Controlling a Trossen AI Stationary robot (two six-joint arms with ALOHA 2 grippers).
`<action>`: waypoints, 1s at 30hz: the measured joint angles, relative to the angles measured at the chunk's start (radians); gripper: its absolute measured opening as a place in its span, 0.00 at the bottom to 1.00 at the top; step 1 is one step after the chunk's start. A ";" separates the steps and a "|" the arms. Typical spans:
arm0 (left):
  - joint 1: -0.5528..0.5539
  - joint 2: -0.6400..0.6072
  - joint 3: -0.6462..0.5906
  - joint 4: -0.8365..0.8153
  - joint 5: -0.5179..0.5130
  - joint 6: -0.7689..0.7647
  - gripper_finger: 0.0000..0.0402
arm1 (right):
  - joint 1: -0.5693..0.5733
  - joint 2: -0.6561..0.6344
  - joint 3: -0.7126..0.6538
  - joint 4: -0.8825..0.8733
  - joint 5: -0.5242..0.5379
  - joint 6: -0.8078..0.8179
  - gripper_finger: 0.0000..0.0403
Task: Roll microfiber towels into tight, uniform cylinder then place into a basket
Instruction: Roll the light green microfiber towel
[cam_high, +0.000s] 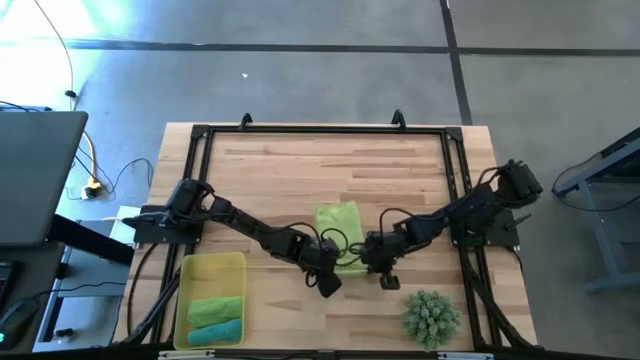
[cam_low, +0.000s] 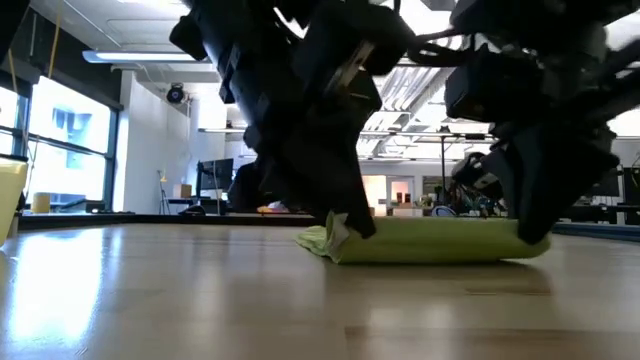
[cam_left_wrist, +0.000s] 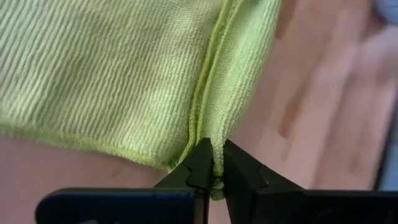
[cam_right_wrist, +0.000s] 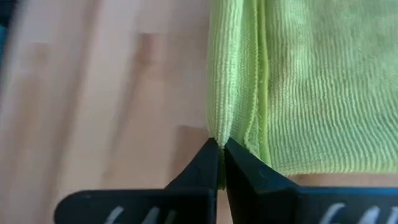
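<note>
A lime green towel lies on the table's middle; it also shows in the low view. Its near edge is folded over into a narrow strip. My left gripper is shut on the near left end of that strip, and my right gripper is shut on the near right end. The yellow basket stands at the near left. In it lie a rolled lime green towel and a rolled teal towel. My left gripper pinches the end of the towel's folded-over near strip between its two fingertips, several layers, at the towel's near left corner. The fingers come slanting down from above. The towel lies on the table. My right gripper pinches the other end of the folded strip between its two fingertips, at the towel's near right corner, several layers. The fingers come slanting down from above. That corner rests on the table.
A spiky green ball-shaped plant stands at the near right, close to my right gripper. A black frame runs around the tabletop. Bare wood lies beyond the towel toward the far edge.
</note>
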 joint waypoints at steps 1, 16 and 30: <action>0.003 -0.003 0.000 0.007 0.017 -0.012 0.05 | -0.011 0.000 0.000 0.004 -0.048 0.012 0.00; 0.014 -0.007 0.002 -0.116 -0.108 -0.210 0.05 | -0.157 0.045 0.003 0.038 -0.151 0.162 0.00; 0.024 0.015 0.006 -0.141 -0.092 -0.217 0.05 | -0.159 -0.006 0.000 -0.020 -0.109 -0.036 0.20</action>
